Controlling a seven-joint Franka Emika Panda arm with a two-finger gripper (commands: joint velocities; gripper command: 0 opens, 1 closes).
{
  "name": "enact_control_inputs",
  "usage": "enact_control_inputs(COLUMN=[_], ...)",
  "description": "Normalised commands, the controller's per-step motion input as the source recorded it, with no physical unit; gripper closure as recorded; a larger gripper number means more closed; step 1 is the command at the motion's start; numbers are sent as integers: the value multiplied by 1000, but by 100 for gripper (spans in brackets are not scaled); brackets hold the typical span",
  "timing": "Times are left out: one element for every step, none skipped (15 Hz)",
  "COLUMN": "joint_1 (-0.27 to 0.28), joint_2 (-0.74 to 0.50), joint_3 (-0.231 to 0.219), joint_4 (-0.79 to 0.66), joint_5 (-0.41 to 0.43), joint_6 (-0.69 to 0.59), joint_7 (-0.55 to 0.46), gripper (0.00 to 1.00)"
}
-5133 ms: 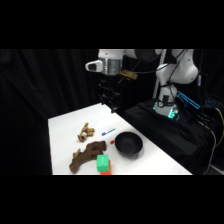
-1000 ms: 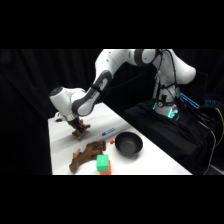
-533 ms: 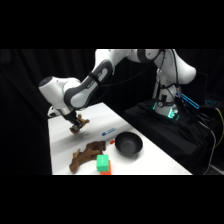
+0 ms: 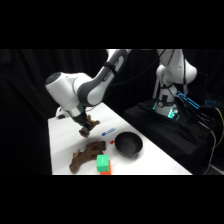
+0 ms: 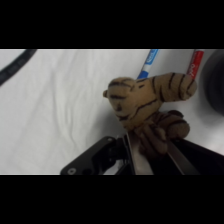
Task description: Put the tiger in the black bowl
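The gripper (image 4: pixel 85 126) is clamped on the tiger (image 5: pixel 145 102) and holds it in the air above the table (image 4: pixel 62 142), up and to the left of the black bowl (image 4: pixel 128 145), which lies well apart to its lower right.

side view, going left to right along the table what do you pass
The dark brown figure → the green block → the black bowl. The tiger hangs in the gripper above the table, over the brown figure's span, so it has no clear place in the row.
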Motion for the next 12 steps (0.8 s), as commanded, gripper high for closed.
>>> enact_control_inputs(joint_1=[183, 187, 183, 181, 180, 185, 191, 202, 199, 189, 181, 177], joint_2=[-658, -659, -661, -671, -686, -704, -730, -756, -784, -811, -841, -866], joint_3=[13, 5, 2, -4, -5, -4, 1, 6, 23, 47, 76, 113], joint_4=[-988, -990, -991, -991, -992, -987, -988, -989, -989, -990, -990, -979], joint_5=[-240, -258, -271, -286, -294, -307, -319, -335, -319, -292, -267, -236], joint_6=[403, 403, 415, 411, 404, 389, 363, 346, 302, 287, 280, 264], joint_7=[302, 325, 340, 362, 382, 407, 433, 477, 492, 498, 488, 467], gripper=[97, 97, 97, 97, 97, 97, 97, 97, 97, 97, 97, 97])
